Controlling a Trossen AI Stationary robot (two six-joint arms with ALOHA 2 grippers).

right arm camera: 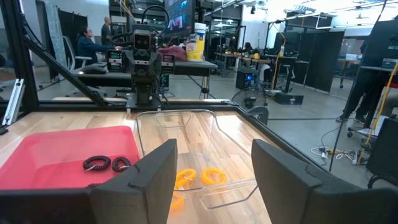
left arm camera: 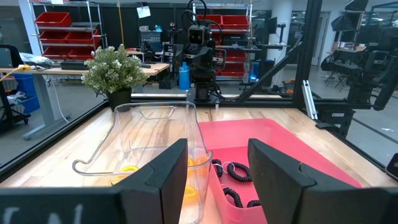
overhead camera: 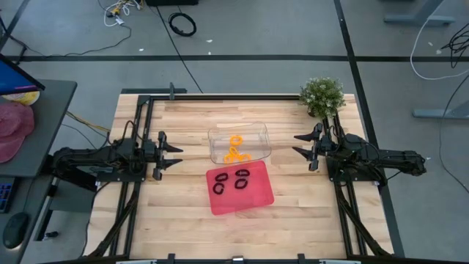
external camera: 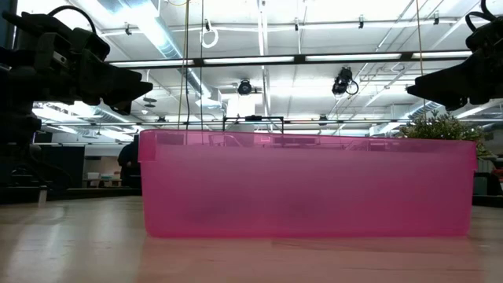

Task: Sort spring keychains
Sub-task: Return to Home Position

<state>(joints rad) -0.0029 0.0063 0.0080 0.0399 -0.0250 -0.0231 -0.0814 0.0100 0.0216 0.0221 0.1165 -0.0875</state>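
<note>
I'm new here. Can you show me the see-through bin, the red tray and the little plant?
see-through bin (overhead camera: 218,143): high view, bare floor at its left end.
red tray (overhead camera: 245,202): high view, bare floor near its lower edge.
plant (overhead camera: 322,94): high view, middle of its leaves.

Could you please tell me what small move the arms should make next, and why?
Probably just settle both arms at their rest poses. The orange keychains lie in the clear bin, the black keychains lie in the red tray, and none shows on the tabletop. The left gripper and right gripper are open and empty at the sides.
</note>
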